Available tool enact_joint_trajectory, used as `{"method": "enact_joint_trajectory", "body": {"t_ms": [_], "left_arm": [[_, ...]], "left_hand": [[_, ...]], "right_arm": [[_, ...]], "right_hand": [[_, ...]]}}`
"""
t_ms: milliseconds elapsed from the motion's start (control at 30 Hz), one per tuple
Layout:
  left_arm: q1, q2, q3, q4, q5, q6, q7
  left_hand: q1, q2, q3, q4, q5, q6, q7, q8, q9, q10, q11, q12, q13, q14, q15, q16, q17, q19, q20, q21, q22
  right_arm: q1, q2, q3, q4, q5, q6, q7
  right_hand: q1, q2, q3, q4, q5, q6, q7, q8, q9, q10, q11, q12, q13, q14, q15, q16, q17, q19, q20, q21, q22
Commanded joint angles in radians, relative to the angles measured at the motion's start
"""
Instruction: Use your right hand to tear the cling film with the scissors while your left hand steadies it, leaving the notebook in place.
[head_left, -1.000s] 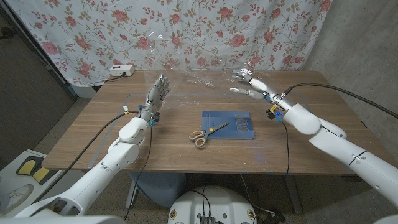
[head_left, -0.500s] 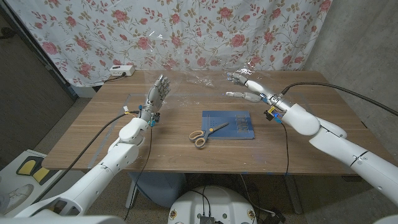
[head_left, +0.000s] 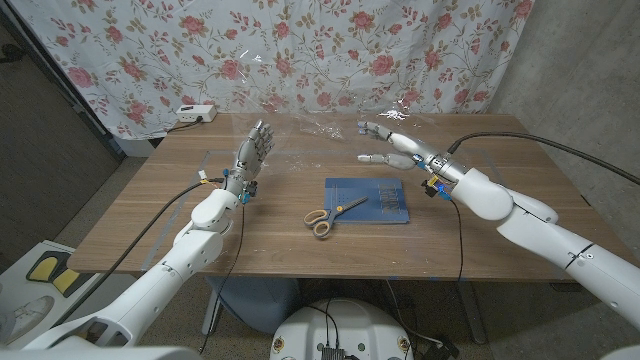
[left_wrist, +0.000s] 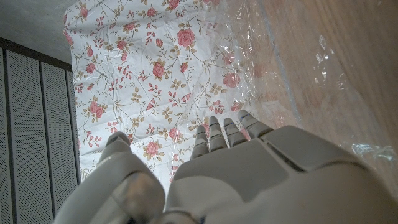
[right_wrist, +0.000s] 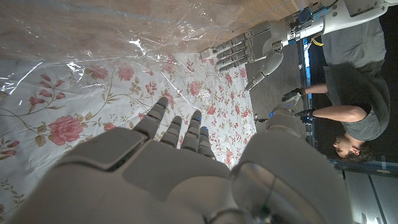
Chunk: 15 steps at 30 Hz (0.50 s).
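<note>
A clear sheet of cling film (head_left: 330, 90) hangs upright across the table's far half, crinkled and glinting; it also shows as cling film (left_wrist: 323, 68) and cling film (right_wrist: 93, 31). My left hand (head_left: 253, 152) is raised with fingers apart, just in front of the film's left part, holding nothing. My right hand (head_left: 392, 145) is open in the air near the film's right part, fingers spread. The scissors (head_left: 330, 216) with tan handles lie with their blades on the blue notebook and handles on the table, between both hands and nearer to me.
A floral curtain (head_left: 300, 50) hangs behind the table. A white power strip (head_left: 195, 113) lies at the far left corner. A seated person (right_wrist: 354, 124) shows in the right wrist view, as does my left hand (right_wrist: 249, 53).
My right hand has drifted leftward and slightly lower, toward the middle of the film. The left hand, scissors and notebook have stayed put.
</note>
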Motion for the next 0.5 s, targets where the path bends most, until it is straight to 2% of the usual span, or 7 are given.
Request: {"method": "enact_joint_trajectory", "body": {"t_ms": [33,133,167,233,500], "left_arm": [[0.006,-0.005,0.001,0.003,-0.003,-0.006,0.0],[0.01,-0.004,0.0,0.0,-0.005,-0.005,0.002],[0.012,-0.004,-0.001,-0.001,-0.005,-0.006,0.002],[0.014,-0.004,-0.002,-0.002,-0.005,-0.008,0.004],[0.024,0.0,-0.005,-0.014,-0.005,-0.008,0.009]], "left_hand": [[0.005,0.009,0.004,-0.007,0.004,0.007,-0.006,0.005,0.003,0.009,-0.004,0.002,0.002,-0.001,-0.006,0.001,0.003,0.003,0.004,-0.001,0.005],[0.004,0.009,0.004,-0.007,0.004,0.009,-0.006,0.005,0.003,0.009,-0.001,0.002,0.002,0.0,-0.007,0.001,0.003,0.003,0.004,-0.001,0.005],[0.004,0.009,0.004,-0.007,0.004,0.009,-0.006,0.005,0.003,0.008,-0.001,0.001,0.002,-0.001,-0.007,0.001,0.003,0.003,0.004,-0.001,0.005],[0.004,0.009,0.003,-0.007,0.004,0.015,-0.002,0.008,0.003,0.009,-0.002,0.002,0.002,0.0,-0.007,0.001,0.003,0.003,0.004,-0.001,0.005],[0.003,0.009,0.003,-0.008,0.004,0.034,0.0,0.013,0.003,0.011,0.0,0.002,0.002,0.0,-0.006,0.001,0.003,0.003,0.005,-0.001,0.005]], "right_arm": [[-0.016,-0.008,0.012,-0.038,-0.044,0.014,-0.016],[-0.016,-0.01,0.011,-0.044,-0.047,0.018,-0.007],[-0.015,-0.011,0.01,-0.046,-0.044,0.018,0.001],[-0.015,-0.013,0.009,-0.051,-0.046,0.018,0.008],[-0.026,-0.015,0.02,-0.059,-0.042,0.039,0.009]], "right_hand": [[0.014,-0.001,0.007,-0.005,0.008,0.01,0.0,0.007,0.002,0.022,-0.001,0.007,0.004,0.012,-0.061,0.005,0.0,0.013,0.001,0.005,0.002],[0.018,-0.001,0.008,-0.005,0.008,0.014,0.0,0.008,0.002,0.029,0.0,0.009,0.004,0.017,-0.063,0.006,-0.001,0.017,0.001,0.006,0.002],[0.022,-0.001,0.009,-0.006,0.008,0.04,-0.006,0.017,0.002,0.036,-0.001,0.009,0.004,0.017,-0.062,0.005,-0.002,0.018,0.001,0.005,0.002],[0.024,-0.002,0.009,-0.006,0.007,0.046,-0.012,0.019,0.002,0.038,-0.001,0.009,0.005,0.019,-0.062,0.006,-0.002,0.019,0.002,0.005,0.002],[0.036,-0.004,0.011,-0.008,0.008,0.068,-0.013,0.026,0.002,0.067,-0.002,0.013,0.005,0.041,-0.072,0.012,-0.003,0.035,0.002,0.009,0.002]]}}
